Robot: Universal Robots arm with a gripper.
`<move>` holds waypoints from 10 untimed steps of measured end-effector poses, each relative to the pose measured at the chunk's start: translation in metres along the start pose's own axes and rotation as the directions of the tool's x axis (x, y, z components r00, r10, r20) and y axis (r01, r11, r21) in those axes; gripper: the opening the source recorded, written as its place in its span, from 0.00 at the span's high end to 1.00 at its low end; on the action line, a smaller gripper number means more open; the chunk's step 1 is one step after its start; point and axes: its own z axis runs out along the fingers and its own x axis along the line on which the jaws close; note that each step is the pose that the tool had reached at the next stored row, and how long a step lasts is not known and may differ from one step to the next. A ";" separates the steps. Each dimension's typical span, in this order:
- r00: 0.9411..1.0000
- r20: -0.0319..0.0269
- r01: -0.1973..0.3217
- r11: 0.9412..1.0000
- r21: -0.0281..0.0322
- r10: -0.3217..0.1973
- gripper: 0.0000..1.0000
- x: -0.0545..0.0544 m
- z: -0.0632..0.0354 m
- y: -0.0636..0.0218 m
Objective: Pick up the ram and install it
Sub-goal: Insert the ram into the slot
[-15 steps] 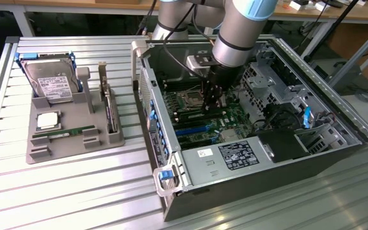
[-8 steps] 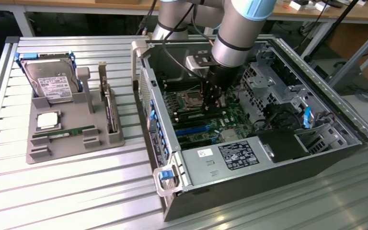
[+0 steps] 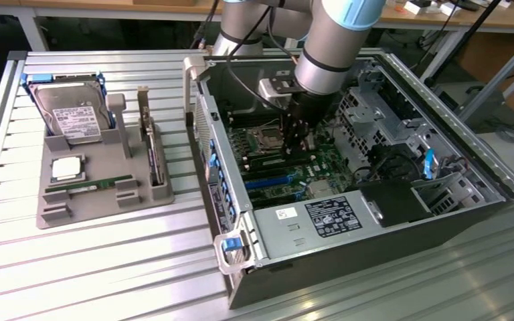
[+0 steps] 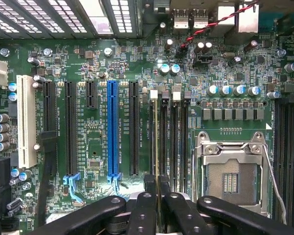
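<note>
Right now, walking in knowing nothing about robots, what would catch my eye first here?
The big grey arm plunging into the open computer case on the exterior view's right. Its black end effector pinches a thin green ram stick edge-on over the motherboard's memory slots, beside a bright blue slot. On the exterior view's left, a grey tray holds a hard drive.

The arm (image 3: 333, 50) came down from the far side of the scene, its grey wrist pointing almost straight down, with light blue bands at its joints and a small camera box on the side facing the exterior view's left. Below it the black gripper (image 3: 297, 137) hung upright and narrow. In the wrist view its fingers (image 4: 146, 208) stood close together, edge to edge on a thin stick (image 4: 158, 147) pinched between them.
</note>
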 end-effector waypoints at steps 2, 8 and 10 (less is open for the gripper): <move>1.000 0.000 0.000 1.000 0.000 0.000 0.86 0.000 0.0000 0.0000; 1.000 -0.007 0.000 1.000 0.004 0.000 0.79 0.000 -0.0201 0.0009; 1.000 -0.007 0.000 1.000 0.005 0.000 0.87 0.000 -0.0258 0.0011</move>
